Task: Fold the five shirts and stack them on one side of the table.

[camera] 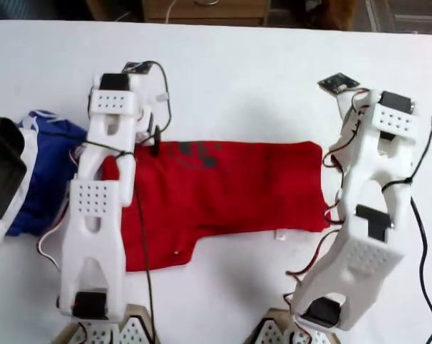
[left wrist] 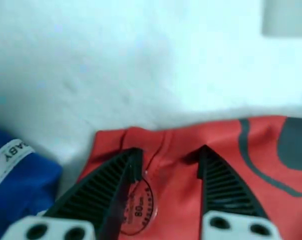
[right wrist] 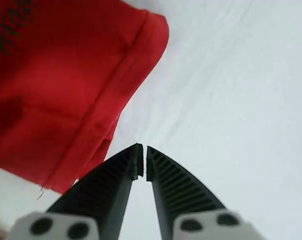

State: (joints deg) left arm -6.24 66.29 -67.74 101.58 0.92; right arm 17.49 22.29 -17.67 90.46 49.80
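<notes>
While one red shirt (camera: pixel 230 186) neighbours one blue shirt (camera: pixel 44 179), left end effector (left wrist: pixel 169 150) gapes, right end effector (right wrist: pixel 141 148) clenched.

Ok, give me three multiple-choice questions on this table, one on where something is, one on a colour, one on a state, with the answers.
1. Where does the blue shirt lie relative to the red shirt?
A) on top of it
B) beside its collar end
C) beside its hem end

2. What colour is the shirt spread between the two arms?
A) green
B) yellow
C) red

3. How do the jaws of the right arm stand?
A) shut, holding nothing
B) shut on the red shirt
C) wide open

Answers:
1. B, the left wrist view shows blue cloth next to the red collar.
2. C, red cloth lies flat between them.
3. A, they meet over the bare table beside the hem corner.
</notes>
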